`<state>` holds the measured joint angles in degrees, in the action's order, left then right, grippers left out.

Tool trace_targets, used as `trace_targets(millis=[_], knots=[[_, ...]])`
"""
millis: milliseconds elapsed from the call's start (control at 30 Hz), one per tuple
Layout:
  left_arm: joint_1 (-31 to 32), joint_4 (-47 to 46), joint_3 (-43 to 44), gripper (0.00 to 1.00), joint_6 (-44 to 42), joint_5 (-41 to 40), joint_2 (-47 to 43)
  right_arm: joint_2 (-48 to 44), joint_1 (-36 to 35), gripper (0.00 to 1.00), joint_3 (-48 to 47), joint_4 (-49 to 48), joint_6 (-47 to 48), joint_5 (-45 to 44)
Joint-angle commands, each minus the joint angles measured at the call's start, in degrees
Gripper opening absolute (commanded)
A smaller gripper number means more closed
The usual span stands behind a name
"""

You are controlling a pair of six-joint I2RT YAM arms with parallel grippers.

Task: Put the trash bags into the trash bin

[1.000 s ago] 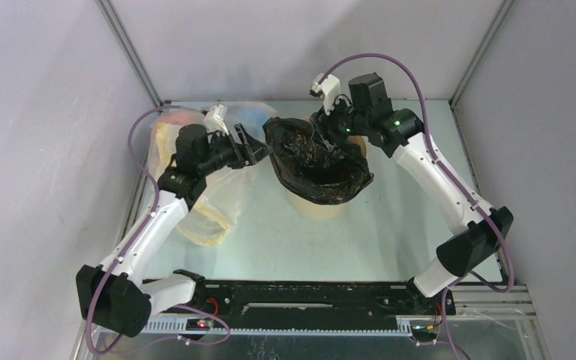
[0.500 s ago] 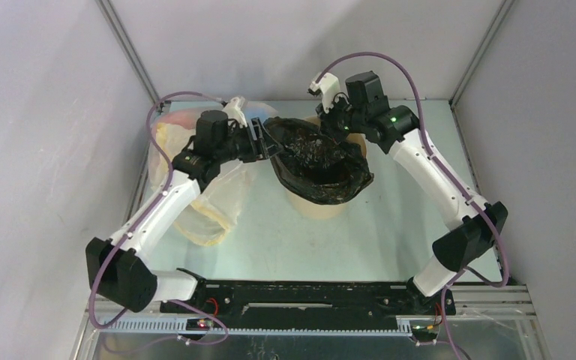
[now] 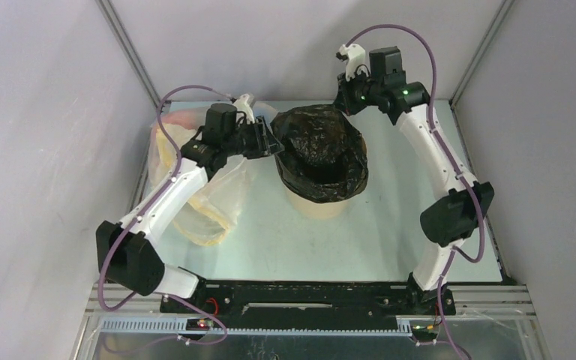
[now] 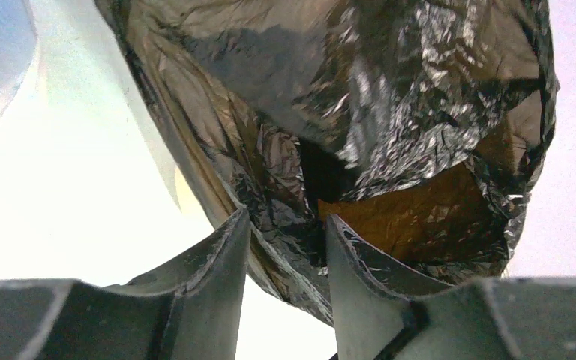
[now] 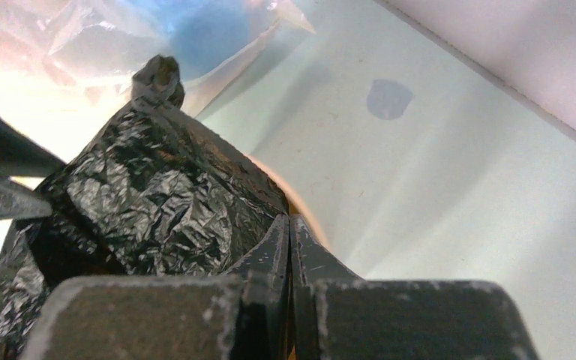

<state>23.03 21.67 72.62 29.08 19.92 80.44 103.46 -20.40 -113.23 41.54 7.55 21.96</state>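
The black trash bag (image 3: 319, 150) is draped over the tan trash bin (image 3: 316, 208) at the table's middle, hiding its rim and mouth. My right gripper (image 3: 343, 103) hovers at the bag's back right edge. In the right wrist view the right gripper (image 5: 290, 219) is shut, with the crinkled film of the trash bag (image 5: 157, 195) drawn up taut to its tips. My left gripper (image 3: 273, 142) is at the bag's left edge. Its fingers (image 4: 221, 255) stand apart, and a fold of the trash bag (image 4: 285, 225) hangs between them, unpinched.
A translucent clear bag (image 3: 210, 199) with yellow, red and blue tints lies on the table left of the bin, under the left arm; the right wrist view shows this clear bag (image 5: 195, 37) behind the black one. The enclosure's walls stand close on three sides.
My right gripper has shut on the bag's back edge and moved backward, pulling the film back. My left gripper has moved right onto the bag's left edge, its jaws narrowing.
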Motion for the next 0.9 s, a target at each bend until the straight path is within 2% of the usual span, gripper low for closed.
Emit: trace_targets(millis=[0,300,633,867], knots=[[0.4,0.3,2.3,0.46,-1.9,1.8,1.1,4.1,2.5,0.0,-5.7,0.2,-4.2,4.3],[0.4,0.3,2.3,0.45,-2.3,3.3,2.0,10.1,6.9,0.0,-7.1,-1.2,-8.4,6.1],[0.4,0.4,2.0,0.43,-2.6,3.0,2.2,15.8,12.8,0.0,-7.1,-0.5,-14.1,15.0],[0.5,0.3,1.6,0.42,-2.6,2.1,1.5,14.1,13.6,0.0,2.0,-3.9,-14.6,15.3]])
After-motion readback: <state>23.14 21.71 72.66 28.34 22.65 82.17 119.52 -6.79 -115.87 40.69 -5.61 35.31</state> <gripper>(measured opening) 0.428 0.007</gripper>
